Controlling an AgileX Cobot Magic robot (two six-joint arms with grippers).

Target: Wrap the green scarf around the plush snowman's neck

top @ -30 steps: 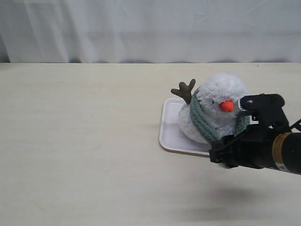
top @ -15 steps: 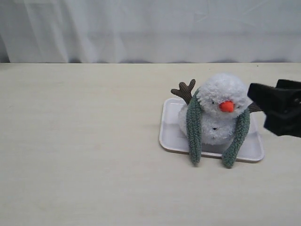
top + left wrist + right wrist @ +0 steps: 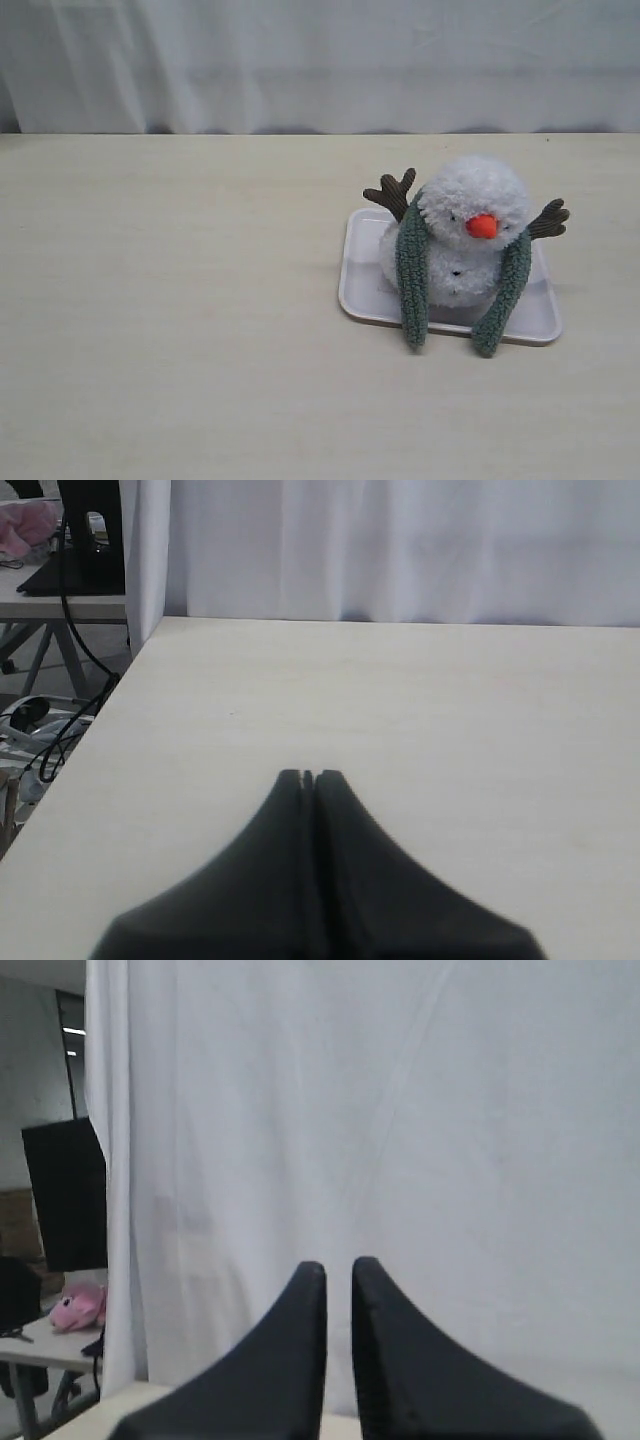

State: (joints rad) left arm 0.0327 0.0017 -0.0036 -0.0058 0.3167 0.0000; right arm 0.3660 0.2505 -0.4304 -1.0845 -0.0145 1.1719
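Scarf (image 3: pixel 411 285) lies over the back of the neck (image 3: pixel 455 245) of the snowman (image 3: pixel 470 200). Its two ends hang apart down the front toward 6 o'clock without crossing. Both tips reach the near rim of the tray (image 3: pixel 357 290) the toy sits on. In the exterior view the tray stands at about 3 o'clock from the middle of the pale worktop (image 3: pixel 180 320), with a white curtain (image 3: pixel 300 60) behind. The snowman faces the camera, its orange nose (image 3: pixel 482 226) between the two scarf ends. Its brown twig arms (image 3: pixel 392 192) stick out at 10 and 2 o'clock.

The left gripper (image 3: pixel 308 776), seen from its wrist camera, has its fingertips pressed together with nothing between them. It hangs over a bare stretch of worktop near the edge, where cables (image 3: pixel 40 750) trail on the floor beyond.

The right gripper (image 3: pixel 338 1265), seen from its own wrist camera, points at the curtain. Its fingers stand a narrow slit apart and hold nothing. A dark screen (image 3: pixel 65 1195) and a pink toy (image 3: pixel 78 1310) show past the curtain's edge.
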